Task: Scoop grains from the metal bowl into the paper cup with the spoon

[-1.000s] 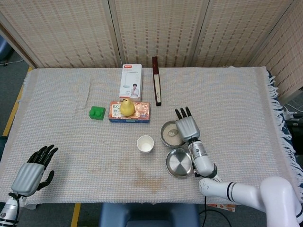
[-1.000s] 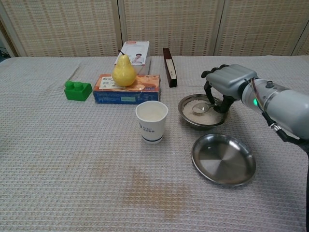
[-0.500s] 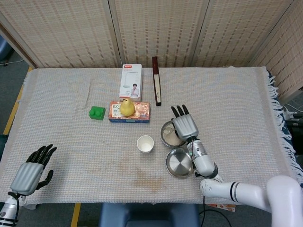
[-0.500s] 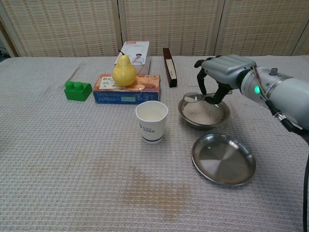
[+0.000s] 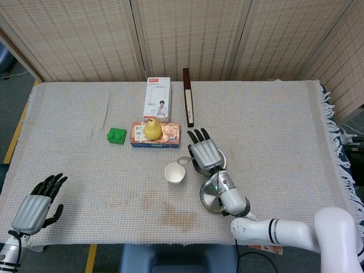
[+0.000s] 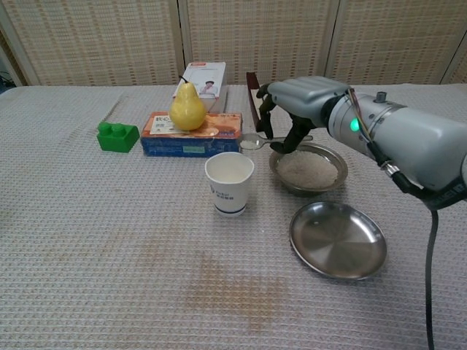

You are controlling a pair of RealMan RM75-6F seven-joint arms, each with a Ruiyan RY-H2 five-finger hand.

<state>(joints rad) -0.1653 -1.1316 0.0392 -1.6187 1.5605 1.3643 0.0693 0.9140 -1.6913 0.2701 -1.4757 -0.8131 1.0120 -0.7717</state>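
Centrally, grains (image 6: 307,169) in metal bowl (image 6: 332,176), paper cup (image 6: 230,183) alongside.

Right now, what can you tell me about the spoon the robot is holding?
The spoon is small, shiny and looks like metal. The right robot hand pinches its handle, so part of the handle is hidden behind the fingers. It is held up in the air, roughly level, with its round end pointing toward the paper cup. That end sits between the metal bowl of grains and the cup, not yet over the cup. There seems to be a little pale grain in it, but it is too small to be sure.
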